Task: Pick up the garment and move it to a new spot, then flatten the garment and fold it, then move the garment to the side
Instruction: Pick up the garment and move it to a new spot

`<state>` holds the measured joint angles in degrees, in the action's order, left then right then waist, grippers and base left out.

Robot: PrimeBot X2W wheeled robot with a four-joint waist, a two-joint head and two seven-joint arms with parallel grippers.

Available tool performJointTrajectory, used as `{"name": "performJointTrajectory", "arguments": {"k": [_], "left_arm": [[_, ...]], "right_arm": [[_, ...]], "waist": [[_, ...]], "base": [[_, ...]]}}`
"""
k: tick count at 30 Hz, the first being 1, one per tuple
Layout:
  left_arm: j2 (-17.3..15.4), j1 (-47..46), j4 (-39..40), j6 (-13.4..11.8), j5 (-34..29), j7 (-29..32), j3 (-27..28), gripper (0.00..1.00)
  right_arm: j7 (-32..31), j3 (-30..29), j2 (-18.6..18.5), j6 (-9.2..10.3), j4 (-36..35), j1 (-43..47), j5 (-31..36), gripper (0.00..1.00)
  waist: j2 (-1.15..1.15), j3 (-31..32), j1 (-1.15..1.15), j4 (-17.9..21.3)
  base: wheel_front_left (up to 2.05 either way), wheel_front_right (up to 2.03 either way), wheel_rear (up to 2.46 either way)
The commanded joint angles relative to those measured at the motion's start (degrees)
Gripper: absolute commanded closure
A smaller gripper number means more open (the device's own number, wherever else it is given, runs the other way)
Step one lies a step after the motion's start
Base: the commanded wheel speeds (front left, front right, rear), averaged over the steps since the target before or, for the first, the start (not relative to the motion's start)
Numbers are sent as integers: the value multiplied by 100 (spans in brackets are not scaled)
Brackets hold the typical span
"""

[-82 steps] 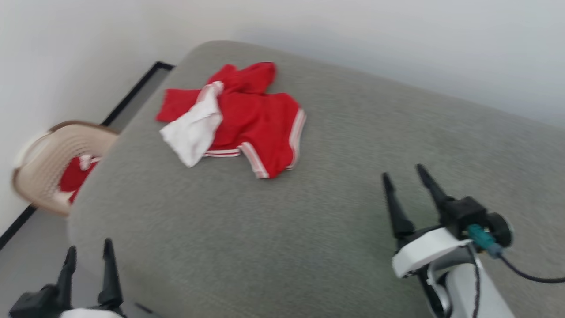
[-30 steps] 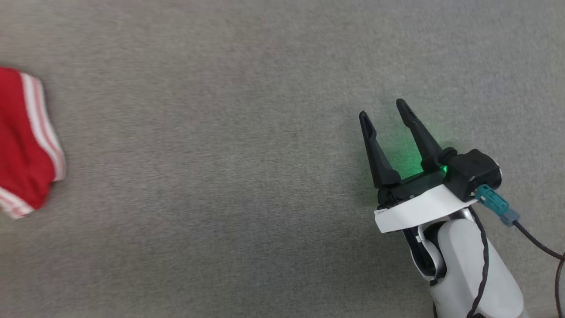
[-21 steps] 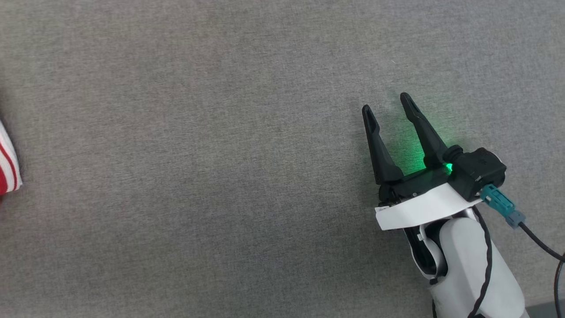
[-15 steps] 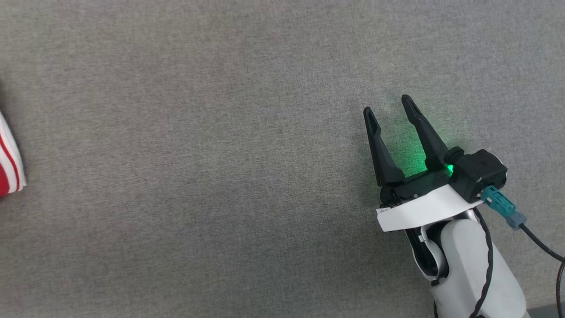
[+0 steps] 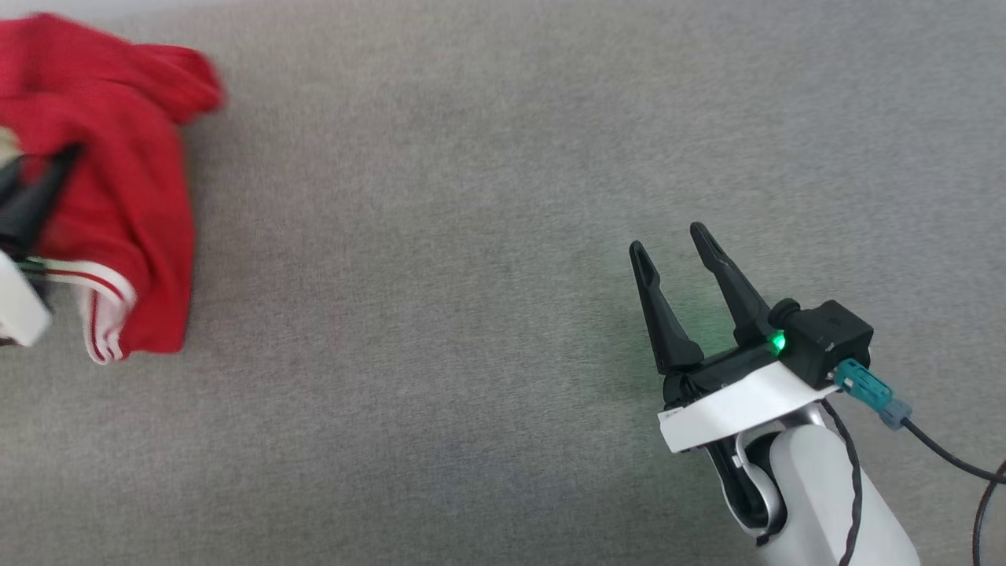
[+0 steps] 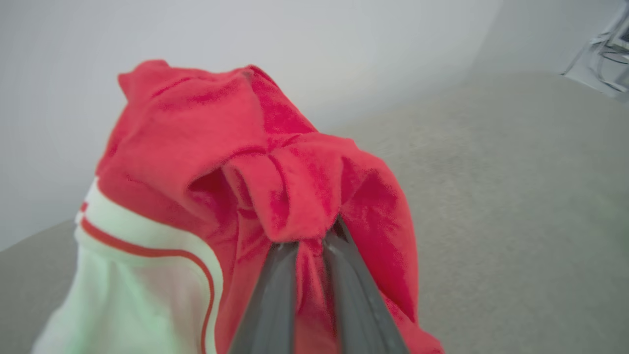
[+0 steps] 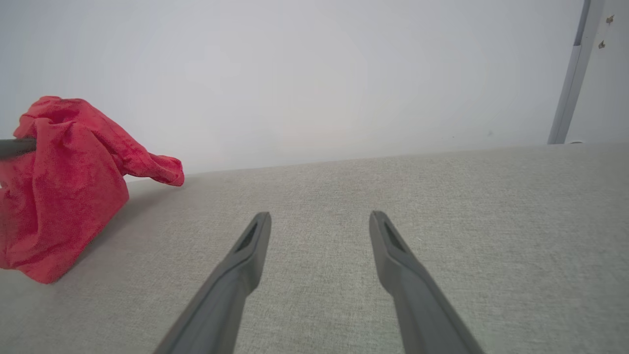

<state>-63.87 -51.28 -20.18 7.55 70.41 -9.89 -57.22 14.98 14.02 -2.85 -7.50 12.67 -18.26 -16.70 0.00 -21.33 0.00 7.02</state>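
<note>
One garment (image 6: 275,162) and two pincers: left pincer (image 6: 310,240) pinches it, right pincer (image 5: 667,238) stands spread.

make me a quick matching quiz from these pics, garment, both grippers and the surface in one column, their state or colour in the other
1 garment
2 left gripper
3 right gripper
4 surface

a open, empty
b grey
c red, bunched up
d shut on the garment

Pairs: 1-c, 2-d, 3-a, 4-b
</note>
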Motion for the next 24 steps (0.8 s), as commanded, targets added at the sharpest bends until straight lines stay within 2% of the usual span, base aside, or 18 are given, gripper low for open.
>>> {"name": "performJointTrajectory", "arguments": {"k": [1,8,12,18,22,24], "left_arm": [[-7,-210,391,-13,-173,-39,-177,100],[77,-941,1705,-13,-585,268,-879,100],[315,-1376,2138,-13,-680,439,-1156,100],[851,-1883,2266,-13,-868,1196,-1496,100],[972,-2005,2223,-13,-918,1588,-1575,100],[932,-1986,2141,-13,-934,1734,-1590,100]], "right_arm": [[30,16,-15,2,-3,101,-110,0],[30,44,-9,2,-148,219,-442,0],[30,11,-7,2,-318,248,-676,0],[30,101,-6,2,-601,254,-1089,0],[30,225,-1,2,-809,333,-1418,0],[30,289,-3,2,-860,408,-1531,0]], "waist": [[0,213,0,92],[0,119,0,628],[0,-148,0,1027],[0,-681,0,1745],[0,-960,0,2255],[0,-1034,0,2473]], "base": [[0,0,0],[0,0,0],[0,0,0],[0,0,0],[0,0,0],[0,0,0]]}}
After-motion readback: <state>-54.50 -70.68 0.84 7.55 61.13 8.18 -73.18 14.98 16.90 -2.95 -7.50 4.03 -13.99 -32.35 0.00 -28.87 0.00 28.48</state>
